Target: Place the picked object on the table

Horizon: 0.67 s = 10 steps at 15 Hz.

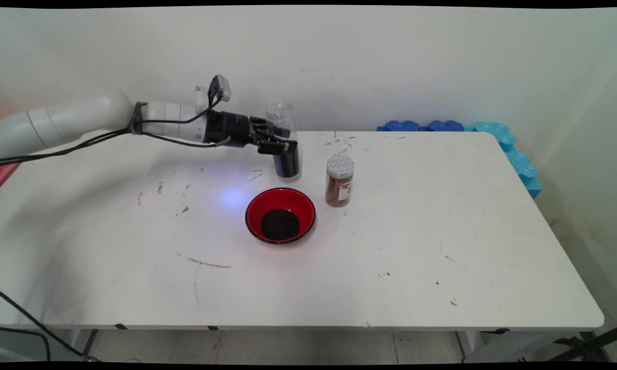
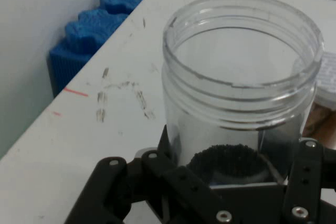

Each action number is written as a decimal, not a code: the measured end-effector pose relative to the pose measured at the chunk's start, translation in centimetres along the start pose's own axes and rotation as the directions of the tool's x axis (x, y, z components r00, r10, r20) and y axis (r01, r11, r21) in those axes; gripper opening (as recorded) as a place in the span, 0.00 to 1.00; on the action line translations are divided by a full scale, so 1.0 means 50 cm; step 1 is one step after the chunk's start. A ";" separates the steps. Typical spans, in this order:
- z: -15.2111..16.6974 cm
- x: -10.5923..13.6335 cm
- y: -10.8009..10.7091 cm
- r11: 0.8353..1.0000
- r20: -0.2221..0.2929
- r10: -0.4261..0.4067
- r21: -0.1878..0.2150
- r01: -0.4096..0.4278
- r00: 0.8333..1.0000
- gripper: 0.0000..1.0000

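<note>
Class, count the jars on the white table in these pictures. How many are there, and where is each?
2. The open clear jar stands behind the red bowl, gripped by the gripper. The lidded brown jar stands right of it.

White table [image 1: 390,267], red bowl [image 1: 280,205] of dark grains, lidded brown spice jar [image 1: 339,181], blue foam blocks [image 1: 508,146] by wall

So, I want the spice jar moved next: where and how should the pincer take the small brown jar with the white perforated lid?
Grip the small brown jar with the white perforated lid around its straight round body, below the lid, coming in level from its open right or near side. It stands upright, and the red bowl and the clear plastic jar held in the pincer crowd its left.
</note>
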 end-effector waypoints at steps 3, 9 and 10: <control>0.007 -0.007 -0.003 1.000 0.023 -0.001 0.000 0.001 1.000 0.00; 0.015 -0.017 -0.003 1.000 0.055 0.002 -0.002 -0.002 0.998 0.00; 0.015 -0.018 -0.002 1.000 0.060 0.003 -0.003 -0.003 0.998 0.00</control>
